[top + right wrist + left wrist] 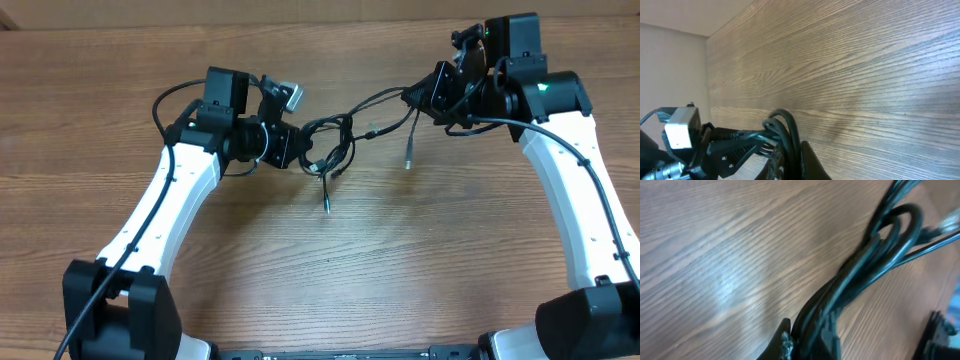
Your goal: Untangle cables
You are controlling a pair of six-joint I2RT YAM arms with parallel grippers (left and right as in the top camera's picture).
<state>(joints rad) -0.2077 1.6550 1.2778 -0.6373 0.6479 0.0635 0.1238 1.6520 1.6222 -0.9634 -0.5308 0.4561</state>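
While the overhead view shows the cables (335, 140) as a knotted bundle strung over the table (420, 270) between both arms, the left jaws are closed tight on the knot and the right jaws are closed on several strands, with two plug ends (327, 205) dangling. From the left wrist, the blurred cables rise from its closed jaws toward the upper right. From the right wrist, a cable loop sits at its closed jaws, with the left arm's white camera (679, 131) just behind.
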